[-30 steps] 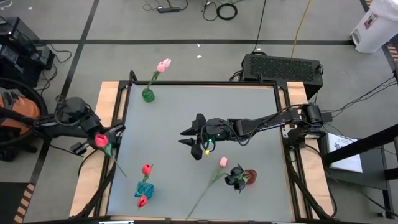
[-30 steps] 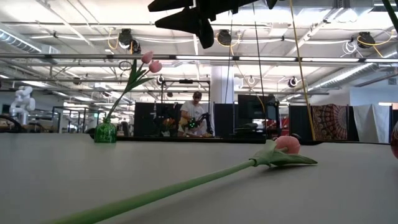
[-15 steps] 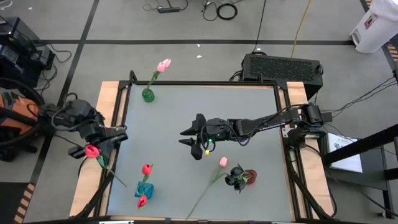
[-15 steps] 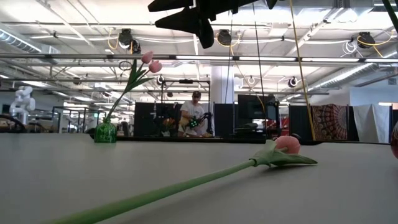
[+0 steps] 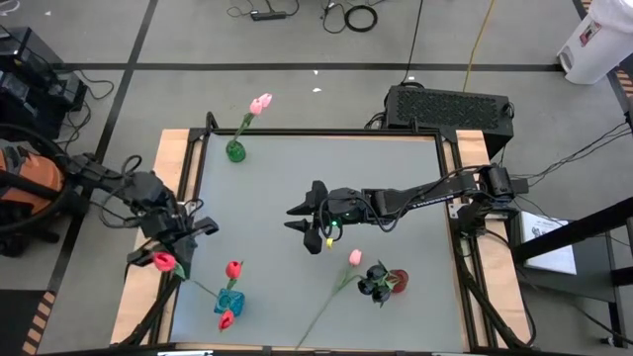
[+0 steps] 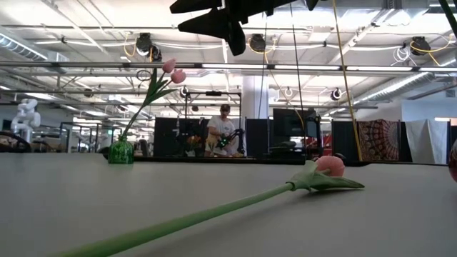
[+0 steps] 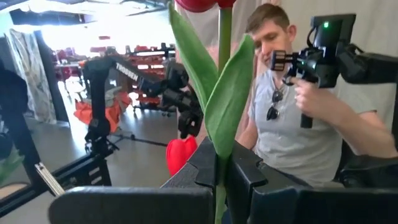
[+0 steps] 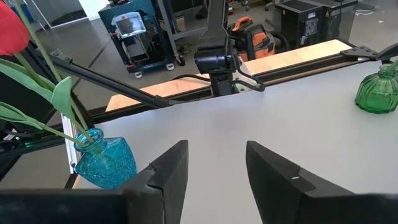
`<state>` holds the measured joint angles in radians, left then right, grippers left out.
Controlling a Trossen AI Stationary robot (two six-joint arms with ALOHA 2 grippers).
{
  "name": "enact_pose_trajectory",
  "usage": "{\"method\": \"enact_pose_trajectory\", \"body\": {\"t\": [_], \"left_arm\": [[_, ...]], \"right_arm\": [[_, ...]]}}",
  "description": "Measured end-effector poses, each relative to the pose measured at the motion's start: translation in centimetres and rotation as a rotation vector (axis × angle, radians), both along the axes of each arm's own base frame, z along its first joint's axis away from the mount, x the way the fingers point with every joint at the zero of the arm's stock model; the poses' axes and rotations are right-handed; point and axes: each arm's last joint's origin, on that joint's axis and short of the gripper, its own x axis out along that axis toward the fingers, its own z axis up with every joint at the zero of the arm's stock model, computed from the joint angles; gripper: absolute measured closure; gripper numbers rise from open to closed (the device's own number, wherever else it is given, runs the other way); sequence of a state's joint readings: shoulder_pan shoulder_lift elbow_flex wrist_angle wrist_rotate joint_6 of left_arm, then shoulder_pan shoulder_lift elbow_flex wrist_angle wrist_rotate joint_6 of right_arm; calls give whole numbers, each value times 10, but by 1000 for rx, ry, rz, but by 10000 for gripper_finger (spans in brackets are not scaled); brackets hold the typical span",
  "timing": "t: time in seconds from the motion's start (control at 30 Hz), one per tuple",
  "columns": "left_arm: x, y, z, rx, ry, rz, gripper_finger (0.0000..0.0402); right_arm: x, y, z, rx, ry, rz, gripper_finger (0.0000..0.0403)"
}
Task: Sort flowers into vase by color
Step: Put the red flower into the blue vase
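left tool [image 5: 178, 240] clamped on red tulip [image 5: 163, 261] stem, near blue vase [image 5: 228, 301], to join its reds | right tool [image 5: 302, 216] wide, waiting mid-desk [image 5: 396, 168]

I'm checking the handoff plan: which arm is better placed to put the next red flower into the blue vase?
Left. Its gripper is shut on a red flower near the blue vase; the right gripper hangs open, mid-table.

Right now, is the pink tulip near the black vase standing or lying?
Lying. The pink tulip rests flat on the table, its stem stretched along the surface, outside the black vase.
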<state>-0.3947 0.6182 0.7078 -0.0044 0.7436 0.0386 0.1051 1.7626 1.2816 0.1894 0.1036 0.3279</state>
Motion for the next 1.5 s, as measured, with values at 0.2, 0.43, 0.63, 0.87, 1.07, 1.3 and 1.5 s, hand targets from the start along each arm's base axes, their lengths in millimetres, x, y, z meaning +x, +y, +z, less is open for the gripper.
{"method": "enact_pose_trajectory", "body": {"t": [0.2,0.43,0.63,0.87,1.07,1.3,1.5], "left_arm": [[11,-8,-7,21,47,17,387],[17,-15,-11,36,81,-6,387],[22,-18,-15,47,114,-11,387],[31,-23,-22,65,161,-10,368],[35,-24,-25,52,219,23,321],[31,-22,-30,84,286,30,269],[23,-18,-36,124,367,33,260]], "right_arm": [[0,0,0,0,0,0,250],[0,0,0,0,0,0,250],[0,0,0,0,0,0,250],[0,0,0,0,0,0,250],[0,0,0,0,0,0,250],[0,0,0,0,0,0,250],[0,0,0,0,0,0,250]]}}
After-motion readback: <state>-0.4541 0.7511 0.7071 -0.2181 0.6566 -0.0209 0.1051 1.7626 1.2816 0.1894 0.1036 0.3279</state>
